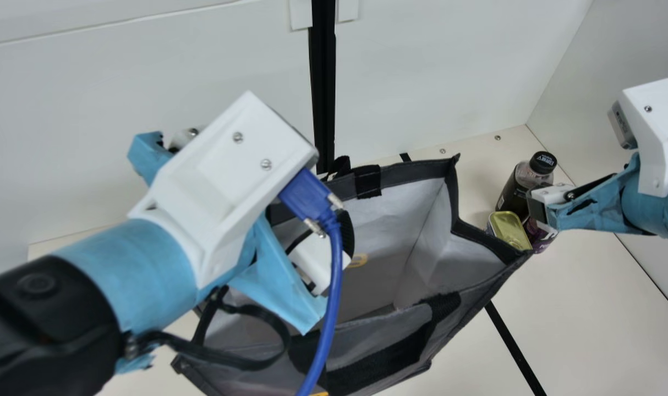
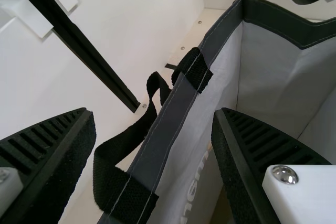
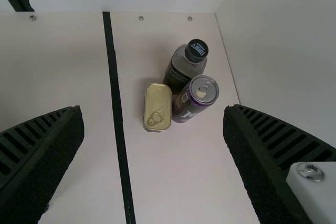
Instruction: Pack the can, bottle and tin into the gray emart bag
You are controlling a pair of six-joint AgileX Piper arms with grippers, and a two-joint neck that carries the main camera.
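My left gripper (image 1: 320, 261) is over the gray bag (image 1: 480, 291), which stands with its mouth open. In the left wrist view, the open left gripper (image 2: 154, 113) has the bag's rim (image 2: 181, 103) and a black handle (image 2: 124, 148) between its spread fingers, neither gripped. My right gripper (image 1: 543, 206) hovers by the bottle (image 1: 513, 192), tin (image 1: 509, 230) and can (image 1: 540, 234), partly covering the can. In the right wrist view, the right gripper (image 3: 152, 109) is open above the tin (image 3: 157, 106), can (image 3: 197, 97) and upright bottle (image 3: 181, 71), grouped close together.
White walls (image 1: 477, 66) rise behind and to the right of the cream table (image 1: 587, 308). A black post (image 1: 323, 82) stands behind the bag, and a black strip (image 1: 513, 346) crosses the table. A blue cable (image 1: 334, 297) hangs from my left wrist across the bag.
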